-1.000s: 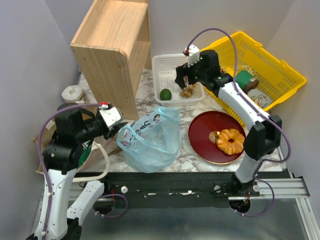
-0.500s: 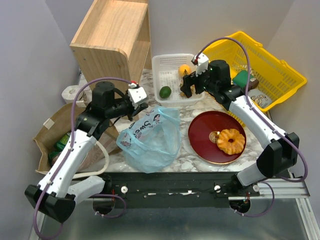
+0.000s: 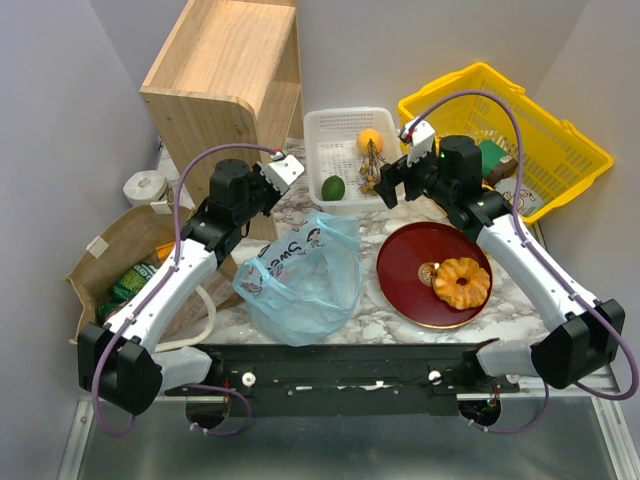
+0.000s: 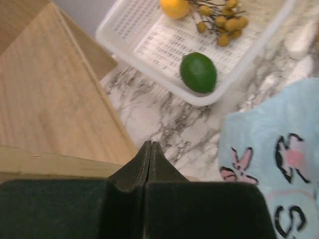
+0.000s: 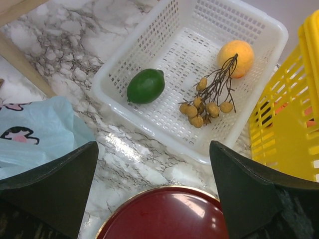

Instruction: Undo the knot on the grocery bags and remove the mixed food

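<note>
The light blue plastic bag (image 3: 300, 280) lies crumpled on the marble table; no knot shows on it. It also shows in the left wrist view (image 4: 279, 164). The brown paper bag (image 3: 105, 265) lies at the left with green packets (image 3: 125, 285) inside. The white basket (image 3: 345, 128) holds an orange fruit (image 5: 236, 58), a green round fruit (image 5: 145, 85) and a brown stemmed bunch (image 5: 207, 99). A ring pastry (image 3: 462, 281) sits on the red plate (image 3: 410, 260). My left gripper (image 4: 150, 145) is shut and empty, beside the shelf and the blue bag. My right gripper (image 5: 154, 194) is open and empty, near the white basket's front edge.
A wooden shelf (image 3: 225, 90) stands at the back left, close to my left gripper. A yellow basket (image 3: 560, 150) with packaged goods stands at the back right. A tape roll (image 3: 143, 187) lies left of the shelf.
My left arm has swung from the paper bag to beside the shelf. My right gripper has drawn back toward the plate.
</note>
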